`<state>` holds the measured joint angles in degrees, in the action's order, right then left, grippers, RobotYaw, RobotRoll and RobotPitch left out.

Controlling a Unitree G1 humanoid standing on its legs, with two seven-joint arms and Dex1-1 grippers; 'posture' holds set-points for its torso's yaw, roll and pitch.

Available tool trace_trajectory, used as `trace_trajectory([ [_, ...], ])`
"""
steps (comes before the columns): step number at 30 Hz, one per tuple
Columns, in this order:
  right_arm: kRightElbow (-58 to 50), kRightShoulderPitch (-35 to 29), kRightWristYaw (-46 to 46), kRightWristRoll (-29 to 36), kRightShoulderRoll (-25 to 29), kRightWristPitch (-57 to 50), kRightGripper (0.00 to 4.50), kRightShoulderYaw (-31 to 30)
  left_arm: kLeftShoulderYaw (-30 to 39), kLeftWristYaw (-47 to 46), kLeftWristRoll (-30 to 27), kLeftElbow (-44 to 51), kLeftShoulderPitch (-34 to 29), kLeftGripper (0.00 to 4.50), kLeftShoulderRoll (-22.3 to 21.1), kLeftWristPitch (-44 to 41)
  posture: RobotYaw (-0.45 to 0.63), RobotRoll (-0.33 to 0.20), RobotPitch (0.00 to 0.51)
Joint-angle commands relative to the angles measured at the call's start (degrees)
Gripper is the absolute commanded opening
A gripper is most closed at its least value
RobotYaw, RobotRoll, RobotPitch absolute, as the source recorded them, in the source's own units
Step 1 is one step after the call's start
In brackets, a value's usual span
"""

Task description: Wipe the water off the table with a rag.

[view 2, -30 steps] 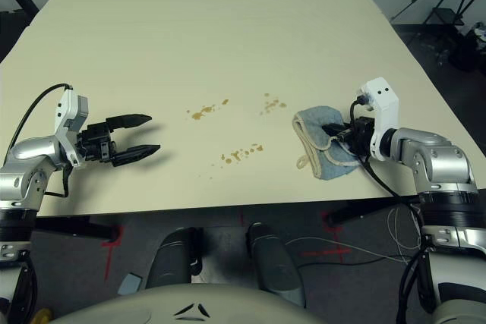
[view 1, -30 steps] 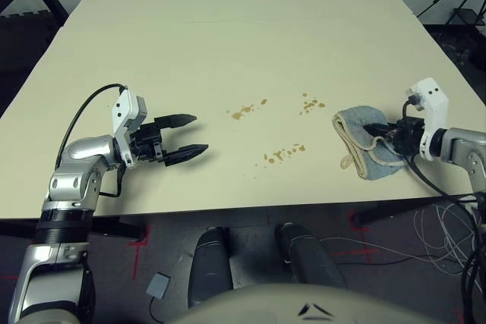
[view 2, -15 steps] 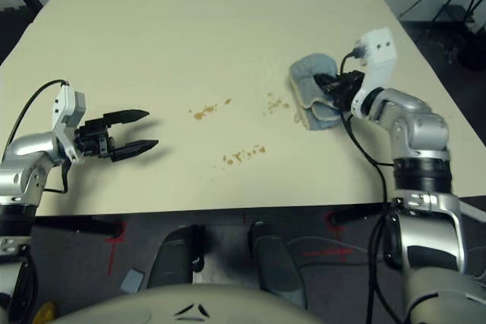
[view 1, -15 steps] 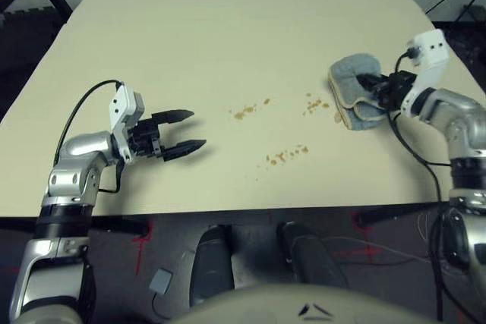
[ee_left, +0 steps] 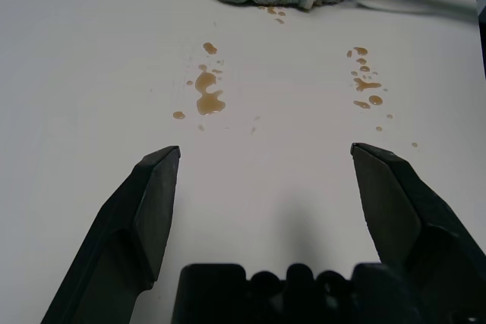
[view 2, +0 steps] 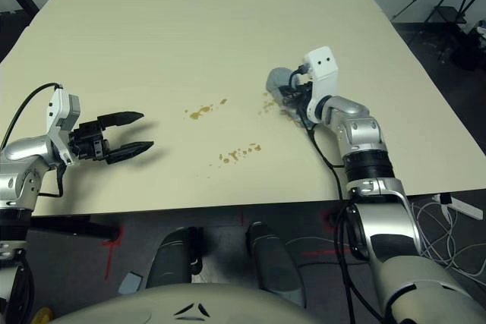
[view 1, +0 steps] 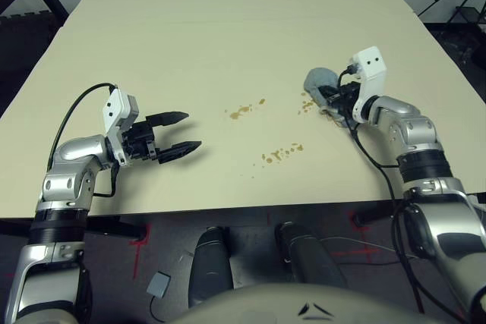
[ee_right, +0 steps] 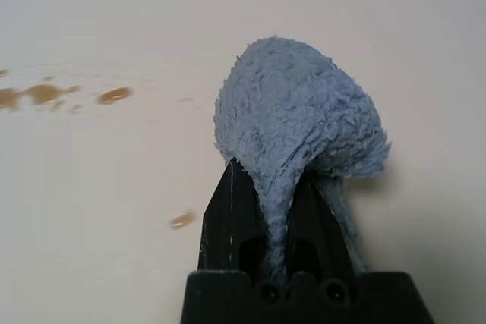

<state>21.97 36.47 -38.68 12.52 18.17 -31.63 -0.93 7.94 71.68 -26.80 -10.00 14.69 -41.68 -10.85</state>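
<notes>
In front of you is a large, pale cream-beige, smooth rectangular surface (view 1: 220,43). On it you can see brownish-amber water droplets (view 1: 240,111) in three small clusters. One cluster lies toward your left, and another lies closer to the near edge of the surface. The third cluster is to the right, and its drops are just beside the soft blue-grey terry cloth rag (view 1: 320,79). This rag is bunched up, and it touches the surface on your right side.
</notes>
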Motion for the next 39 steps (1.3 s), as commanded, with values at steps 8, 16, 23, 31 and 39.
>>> trace_trajectory([
  [8, -8.93, -4.80, -4.31, 2.49, -1.73, -10.25, 0.08, -5.37, -0.23, -0.04, 0.67, 0.27, -0.33, 4.50, -0.42, 0.30, -0.12, 0.000, 0.119],
  [16, 5.81, 1.56, 2.41, -5.53, 6.75, 3.44, 0.07, -1.62, -0.69, -0.02, 1.02, -0.08, -0.07, 4.50, -0.12, 0.73, -0.12, 0.000, 0.119],
  [23, 16.07, 6.18, 2.78, -6.64, 14.38, 10.08, 0.07, 0.98, -0.79, 0.00, 0.93, 0.09, -0.13, 4.50, -0.05, 0.54, -0.12, 0.000, 0.121],
  [31, -2.01, -0.32, -6.92, 5.58, 20.72, -7.71, 0.07, 6.69, -0.12, 1.45, 0.42, 0.97, -1.81, 4.50, -1.80, -0.19, -0.11, 0.000, 0.138],
  [39, -32.85, -14.07, -7.92, 19.31, 23.71, -31.37, 0.07, 8.37, 0.19, 3.96, 0.00, 1.72, -3.99, 4.50, -4.68, -0.81, -0.11, 0.000, 0.150],
])
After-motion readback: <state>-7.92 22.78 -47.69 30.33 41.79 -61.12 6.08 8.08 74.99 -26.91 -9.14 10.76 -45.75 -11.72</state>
